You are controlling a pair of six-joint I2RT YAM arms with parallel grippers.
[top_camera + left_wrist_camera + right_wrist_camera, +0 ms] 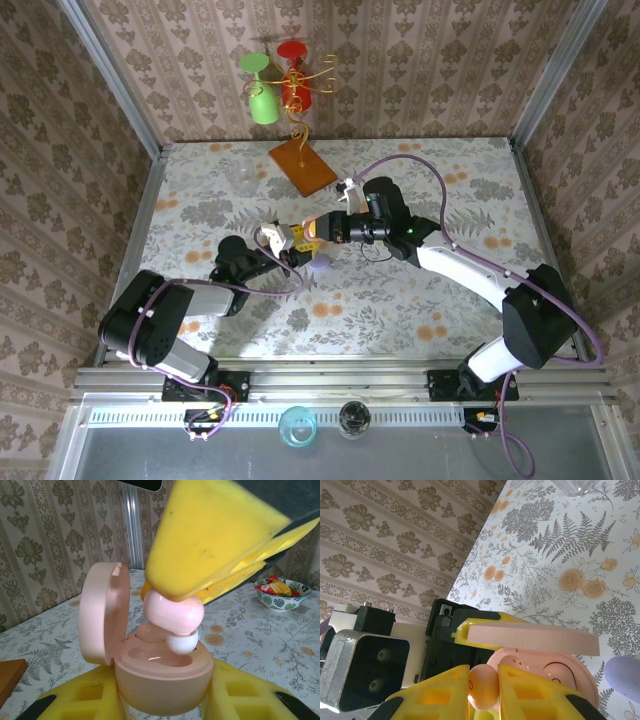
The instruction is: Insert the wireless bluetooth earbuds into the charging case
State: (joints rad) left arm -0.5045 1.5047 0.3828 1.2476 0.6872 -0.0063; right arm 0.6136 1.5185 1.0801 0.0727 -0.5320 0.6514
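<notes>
In the left wrist view my left gripper [162,692] is shut on the base of the open pink charging case [162,677]. Its yellow fingers [80,700] press both sides, and the lid [102,612] stands up on the left. Just above the case's near socket hangs a pink earbud [175,612] with a white tip, and my right gripper [483,690] is shut on it from above. A pink rounded shape [147,630] sits in the far socket. In the top view both grippers, left [285,248] and right [315,232], meet at the table's middle.
A lilac case [322,263] lies on the table just beside the grippers. A wooden board [302,166] with a stand bearing a green glass [263,100] and a red glass [292,85] sits at the back, next to a clear cup [241,176]. A candy bowl [282,592] stands on the table behind the case.
</notes>
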